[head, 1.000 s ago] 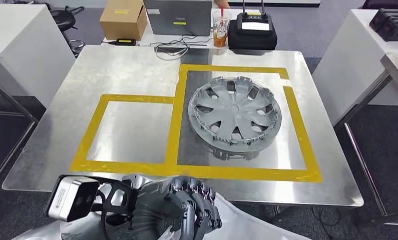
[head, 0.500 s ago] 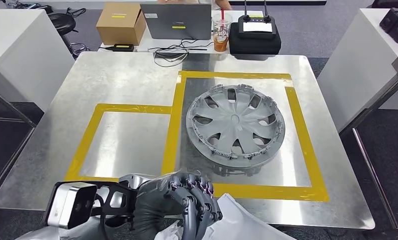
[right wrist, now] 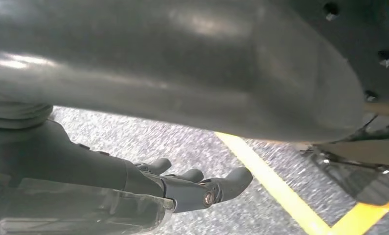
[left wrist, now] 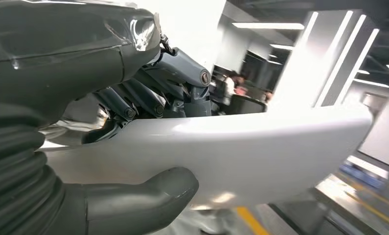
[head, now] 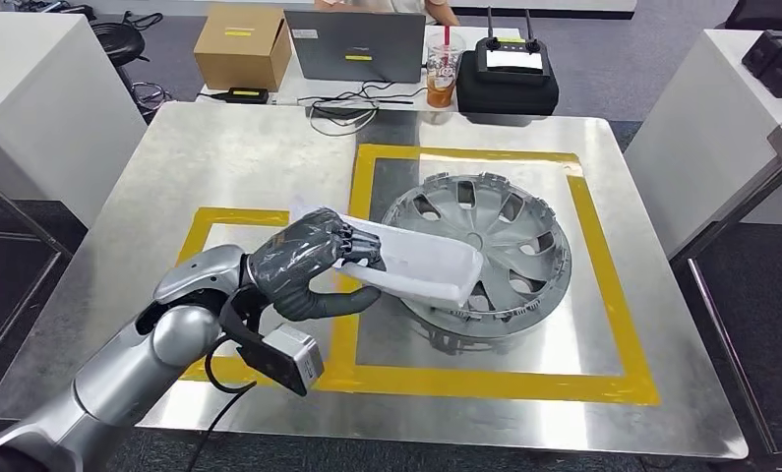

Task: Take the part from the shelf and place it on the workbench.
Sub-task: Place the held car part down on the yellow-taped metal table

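My left hand (head: 306, 267) grips a long white part (head: 411, 262) by one end and holds it above the metal workbench (head: 239, 147). The part's far end reaches over the grey wheel cover (head: 510, 246), which lies inside the larger yellow-taped square (head: 603, 285). The hand hovers over the tape line between the two squares. In the left wrist view the thumb and fingers (left wrist: 148, 196) clamp the white part (left wrist: 261, 152) from both sides. In the right wrist view my right hand (right wrist: 182, 188) hangs over grey floor with its fingers apart and nothing in it.
At the bench's far edge stand a cardboard box (head: 242, 46), a laptop (head: 355, 45), a drink cup (head: 443, 77) and a black case (head: 508, 77). White tables flank the bench left (head: 32, 88) and right (head: 701, 128). The smaller yellow square (head: 210, 221) lies under my left arm.
My left arm has swung down and forward from the near edge, carrying the white part out over the bench to the wheel cover. The camera also shifted slightly.
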`<state>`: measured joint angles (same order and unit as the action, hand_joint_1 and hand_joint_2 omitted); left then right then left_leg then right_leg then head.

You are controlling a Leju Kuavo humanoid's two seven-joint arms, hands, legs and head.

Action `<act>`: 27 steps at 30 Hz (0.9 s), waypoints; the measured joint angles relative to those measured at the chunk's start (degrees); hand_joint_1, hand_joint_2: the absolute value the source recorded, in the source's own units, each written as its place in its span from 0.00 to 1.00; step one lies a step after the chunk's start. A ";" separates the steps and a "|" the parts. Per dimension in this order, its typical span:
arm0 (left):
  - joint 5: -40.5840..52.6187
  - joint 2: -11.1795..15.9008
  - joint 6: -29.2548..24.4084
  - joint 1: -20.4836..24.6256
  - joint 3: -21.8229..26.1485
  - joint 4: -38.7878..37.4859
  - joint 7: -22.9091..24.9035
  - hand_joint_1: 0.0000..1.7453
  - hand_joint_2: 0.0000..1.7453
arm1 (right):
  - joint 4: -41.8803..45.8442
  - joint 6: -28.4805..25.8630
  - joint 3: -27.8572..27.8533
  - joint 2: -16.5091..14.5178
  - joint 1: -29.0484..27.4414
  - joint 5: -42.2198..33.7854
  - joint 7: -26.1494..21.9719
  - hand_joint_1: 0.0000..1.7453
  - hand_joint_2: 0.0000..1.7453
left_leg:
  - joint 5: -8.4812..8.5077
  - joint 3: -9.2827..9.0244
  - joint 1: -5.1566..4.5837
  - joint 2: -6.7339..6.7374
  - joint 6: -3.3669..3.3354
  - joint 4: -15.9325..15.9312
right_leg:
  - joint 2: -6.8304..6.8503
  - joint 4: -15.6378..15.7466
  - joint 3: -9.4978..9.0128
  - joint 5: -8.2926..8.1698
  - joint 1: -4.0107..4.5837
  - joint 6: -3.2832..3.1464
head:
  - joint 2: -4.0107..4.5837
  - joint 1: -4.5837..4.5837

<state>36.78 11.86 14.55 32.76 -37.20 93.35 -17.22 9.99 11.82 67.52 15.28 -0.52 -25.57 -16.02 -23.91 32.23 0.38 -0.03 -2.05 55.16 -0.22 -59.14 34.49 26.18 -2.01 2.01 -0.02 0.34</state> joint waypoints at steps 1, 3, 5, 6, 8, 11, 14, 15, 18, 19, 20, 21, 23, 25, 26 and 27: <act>0.83 0.01 -0.21 0.14 0.08 -0.84 0.21 1.00 1.00 | 0.00 -0.04 0.00 -0.02 -0.01 0.00 -0.09 0.00 0.00 | 0.10 -0.07 -0.07 0.03 -0.27 -0.14 | 0.04 -3.73 1.87 1.61 0.00 -0.34 | 0.00 -0.07; 2.53 0.04 -0.38 0.07 0.11 -2.36 0.72 1.00 1.00 | 0.00 -0.06 0.00 -0.04 -0.05 0.00 -0.18 0.00 0.00 | 0.02 -0.03 -0.51 -0.02 -0.58 -0.13 | 0.05 -12.08 6.15 4.62 0.09 -0.74 | 0.00 -0.16; 4.53 0.20 -0.47 -0.12 0.10 -3.78 1.44 1.00 1.00 | 0.01 -0.07 0.01 -0.04 -0.10 0.01 -0.26 0.00 0.00 | -0.11 -0.08 -0.93 -0.13 -0.75 -0.09 | 0.05 -14.12 7.58 4.63 0.10 -0.37 | 0.00 -0.17; 5.51 0.31 -0.61 -0.14 0.13 -4.57 1.77 1.00 1.00 | 0.02 -0.07 0.01 -0.04 -0.09 0.02 -0.29 0.00 0.00 | -0.20 -0.13 -1.06 -0.20 -0.78 -0.03 | 0.06 -11.31 6.42 3.26 0.10 -0.04 | 0.00 -0.15; 7.49 0.52 -1.21 -0.11 0.22 -6.44 2.21 1.00 1.00 | 0.02 -0.09 0.03 -0.02 -0.06 0.02 -0.33 0.00 0.00 | -0.53 -0.11 -1.29 -0.35 -0.60 0.33 | 0.07 -2.65 2.36 -0.18 0.21 0.23 | 0.00 -0.15; 10.98 0.89 -2.42 -0.09 0.28 -9.91 2.77 1.00 1.00 | 0.02 -0.02 0.21 -0.01 0.04 0.02 -0.18 0.00 0.00 | -1.13 0.23 -1.57 -0.43 0.10 1.02 | -0.01 2.40 -0.09 -2.05 0.69 -0.77 | 0.00 -0.05; 12.89 1.38 -3.08 -0.08 0.46 -12.54 3.21 1.00 1.00 | 0.04 0.10 0.48 -0.07 0.05 0.02 -0.07 0.00 0.00 | -1.75 0.60 -1.28 -0.36 0.91 1.66 | -0.06 2.69 -0.34 -2.17 0.55 -1.53 | 0.00 -0.03; 13.69 1.49 -3.19 0.02 0.54 -13.42 3.67 1.00 1.00 | 0.06 0.13 0.53 -0.08 0.04 -0.01 -0.04 0.00 0.00 | -2.73 1.31 -1.13 -0.34 1.31 3.20 | -0.06 2.78 -0.49 -2.18 0.37 -1.79 | 0.00 0.04; 17.17 1.66 -3.26 0.20 0.59 -17.31 5.78 1.00 1.00 | 0.08 0.18 0.57 -0.07 0.16 -0.25 0.03 0.00 0.00 | -8.01 6.79 -0.46 -0.29 2.36 14.53 | -0.09 2.81 -0.70 -2.08 0.23 -2.23 | 0.00 0.26; 18.29 1.67 -3.35 0.15 0.58 -19.09 6.38 1.00 1.00 | 0.09 0.18 0.58 -0.08 0.21 -0.35 0.10 0.00 0.00 | -9.07 8.67 -0.26 -0.28 2.55 18.02 | -0.12 2.81 -0.71 -2.06 0.23 -2.25 | 0.00 0.27; 19.42 1.68 -3.57 0.11 0.61 -21.06 6.99 1.00 1.00 | 0.09 0.18 0.59 -0.11 0.25 -0.48 0.22 0.00 0.00 | -8.99 9.60 -0.10 -0.28 2.64 19.43 | -0.17 2.80 -0.74 -2.04 0.24 -2.25 | 0.00 0.28; 20.37 1.65 -3.92 0.11 0.71 -22.97 7.57 1.00 1.00 | 0.09 0.19 0.60 -0.15 0.27 -0.57 0.38 0.00 0.00 | -7.78 9.36 0.00 -0.27 2.64 18.44 | -0.23 2.80 -0.80 -2.03 0.24 -2.25 | 0.00 0.28; 22.38 1.56 -4.92 0.32 1.26 -26.79 8.76 1.00 1.00 | 0.09 0.18 0.61 -0.26 0.41 -0.68 0.75 0.00 0.00 | -3.42 5.60 0.08 -0.25 2.34 10.33 | -0.34 2.80 -0.97 -2.01 0.26 -2.22 | 0.00 0.28; 24.28 1.47 -5.97 0.76 2.23 -30.63 9.86 1.00 1.00 | 0.10 0.17 0.64 -0.40 0.66 -0.66 1.05 0.00 0.00 | -0.97 2.07 -0.17 -0.20 1.83 3.16 | -0.45 2.77 -0.92 -1.98 0.53 -1.96 | 0.00 0.26; 25.09 1.45 -6.47 0.96 2.80 -32.48 10.36 1.00 1.00 | 0.11 0.17 0.68 -0.47 0.77 -0.61 1.17 0.00 0.00 | -0.76 1.39 -0.33 -0.19 1.59 1.72 | -0.48 2.77 -0.85 -1.99 0.62 -1.74 | 0.00 0.26; 25.83 1.44 -6.98 1.10 3.47 -34.32 10.83 1.00 1.00 | 0.11 0.16 0.74 -0.54 0.86 -0.51 1.26 0.00 0.00 | -0.93 1.35 -0.53 -0.18 1.33 1.48 | -0.49 2.83 -0.80 -2.03 0.67 -1.40 | 0.00 0.25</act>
<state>62.62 13.30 7.57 33.86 -33.72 59.03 -6.39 10.10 11.99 68.26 14.74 0.34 -26.09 -14.76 -24.83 33.58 -0.16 -0.22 -0.72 56.64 -0.71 -56.31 33.69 24.15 -1.34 0.61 -0.02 0.59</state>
